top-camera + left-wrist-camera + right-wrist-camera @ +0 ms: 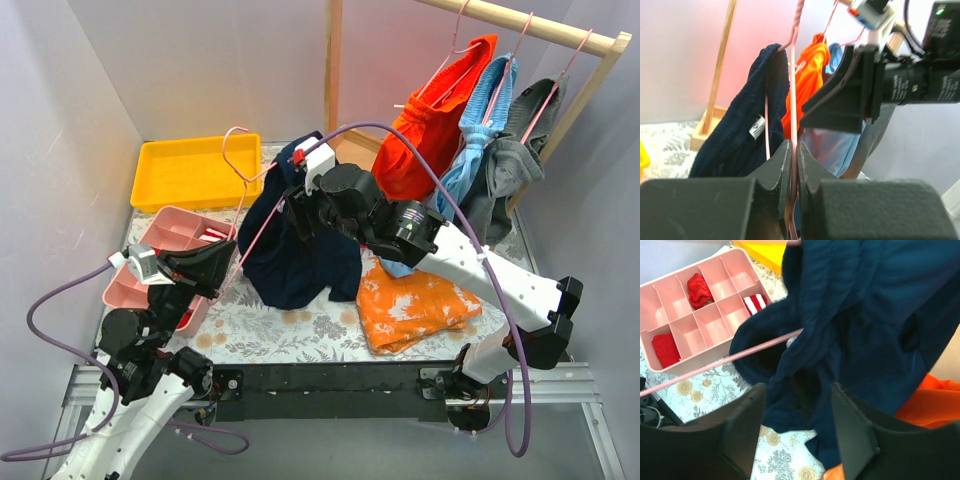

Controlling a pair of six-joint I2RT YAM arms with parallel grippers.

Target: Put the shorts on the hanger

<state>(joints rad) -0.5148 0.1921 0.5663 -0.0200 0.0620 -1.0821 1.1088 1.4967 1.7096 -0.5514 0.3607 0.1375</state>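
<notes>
Pinches the thin wire of the hanger (pixel 794 95) tight in the left gripper (pixel 792 150), to have it raised and steady, and holds the right gripper (pixel 799 390), spread wide, close against the shorts (pixel 300 255) draped over that hanger, probably for arranging the cloth.

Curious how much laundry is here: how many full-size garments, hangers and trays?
Garments: 5 (navy shorts, red-orange garment, light blue garment, grey garment, orange patterned cloth)
Hangers: 4 (shorts hanger, three rail hangers)
Trays: 2 (yellow tray, pink tray)
Total: 11
</notes>
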